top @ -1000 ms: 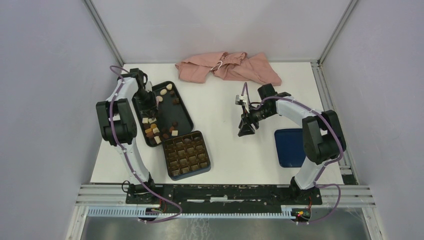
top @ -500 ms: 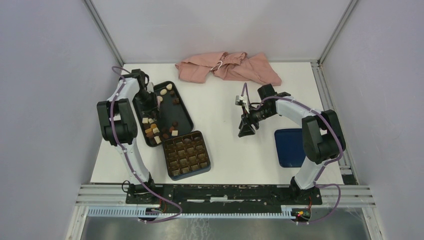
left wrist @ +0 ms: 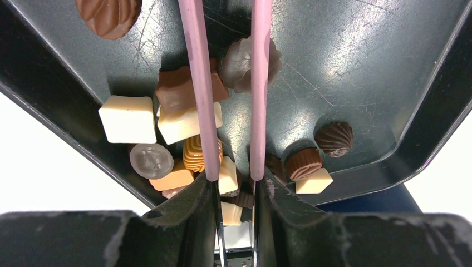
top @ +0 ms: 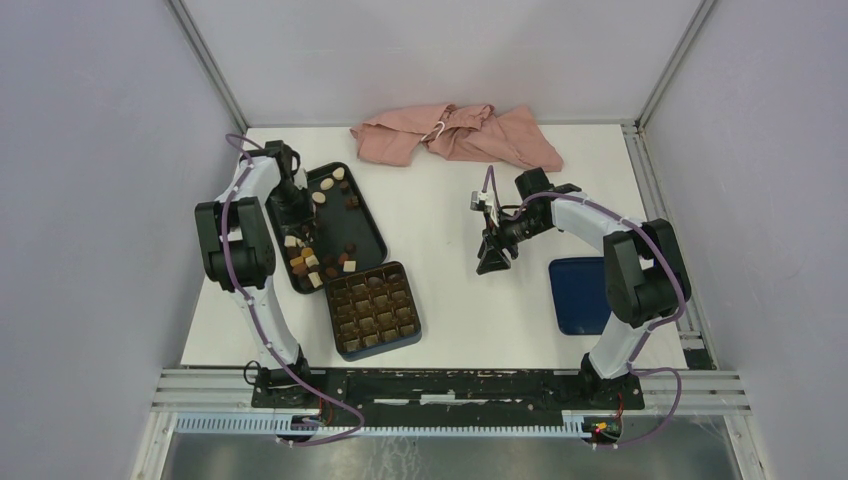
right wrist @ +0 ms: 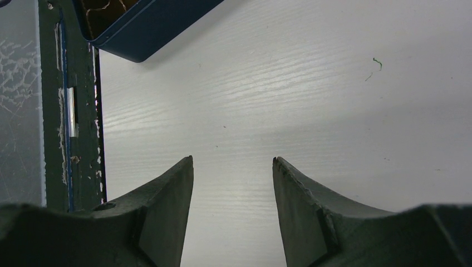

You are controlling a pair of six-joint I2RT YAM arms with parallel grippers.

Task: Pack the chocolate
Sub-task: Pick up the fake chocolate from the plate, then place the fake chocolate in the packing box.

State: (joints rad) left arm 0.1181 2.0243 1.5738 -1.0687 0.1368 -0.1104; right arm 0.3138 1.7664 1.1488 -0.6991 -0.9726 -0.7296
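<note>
Several chocolate pieces [left wrist: 128, 118], dark, light brown and cream, lie loose in the black rimmed tray [top: 370, 235]; they also show in the top view [top: 305, 258]. My left gripper [top: 293, 205] hovers over the tray's left side. In the left wrist view it [left wrist: 234, 181] is shut on pink tweezers [left wrist: 197, 83], whose two arms stand apart over the pieces with nothing between them; their tips run out of frame. The dark blue box [top: 373, 308] with a brown gridded insert sits just near the tray. My right gripper [top: 492, 262] is open and empty just above bare table [right wrist: 232, 161].
A crumpled pink cloth [top: 460, 135] lies at the table's far edge. A dark blue lid [top: 578, 295] lies flat near the right arm's base. A corner of the blue box [right wrist: 150, 22] shows in the right wrist view. Grey walls enclose the table.
My left gripper has shifted slightly over the tray with the tweezers. The right arm has not moved.
</note>
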